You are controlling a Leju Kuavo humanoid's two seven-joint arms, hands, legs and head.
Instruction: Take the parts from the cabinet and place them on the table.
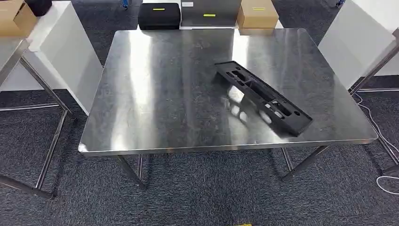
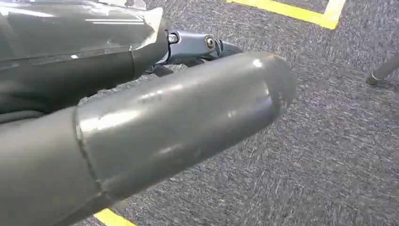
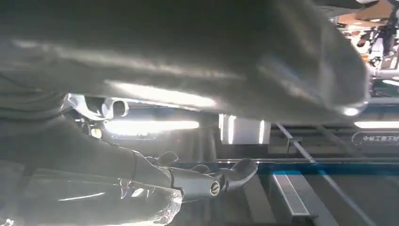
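Observation:
A long black plastic part (image 1: 261, 96) with several cut-outs lies flat and diagonal on the right half of the steel table (image 1: 155, 108). My left hand (image 2: 179, 117) hangs over grey carpet with nothing in it, its thick thumb stretched out and the darker fingers (image 2: 197, 44) apart from it. My right hand (image 3: 117, 165) also holds nothing. Its thumb (image 3: 188, 56) and fingers (image 3: 221, 181) are spread, with ceiling lights behind them.
White-panelled steel frames stand at the left (image 1: 61, 52) and right (image 1: 357, 42) of the table. Beyond its far edge sit a black case (image 1: 159, 15) and a cardboard box (image 1: 257, 14). A white cable (image 1: 383, 141) lies on the carpet at right. Yellow tape (image 2: 291, 10) marks the floor.

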